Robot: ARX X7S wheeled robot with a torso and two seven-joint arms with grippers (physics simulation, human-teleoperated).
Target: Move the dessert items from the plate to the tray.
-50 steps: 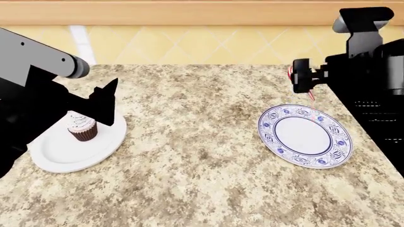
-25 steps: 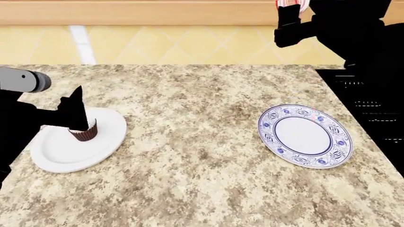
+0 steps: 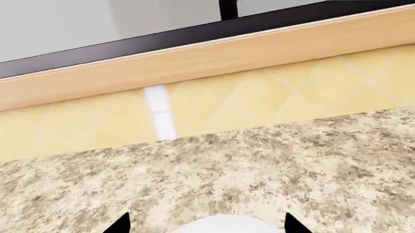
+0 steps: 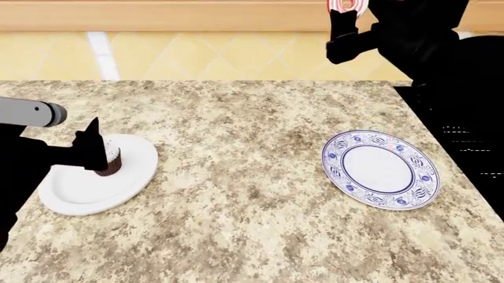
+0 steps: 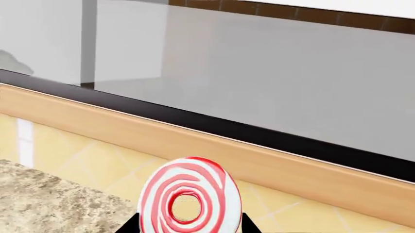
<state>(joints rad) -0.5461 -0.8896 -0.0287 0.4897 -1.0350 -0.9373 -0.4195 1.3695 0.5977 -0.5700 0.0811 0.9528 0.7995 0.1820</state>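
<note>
Granite counter lies bare between the white plate at left and the patterned plate at right. Right gripper, raised at far right, is clamped on the donut. Left gripper sits at the cupcake; jaw state unclear.

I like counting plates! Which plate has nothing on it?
The blue-patterned plate is bare. The plain white plate holds the cupcake, where the left gripper reaches.

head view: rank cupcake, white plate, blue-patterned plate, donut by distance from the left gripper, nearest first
1. cupcake: right at the left gripper, which partly covers it, on the view's left.
2. white plate: under the cupcake, left side of the counter.
3. blue-patterned plate: empty, right side of the counter.
4. donut: held up by the right gripper, top right, above the counter.
</note>
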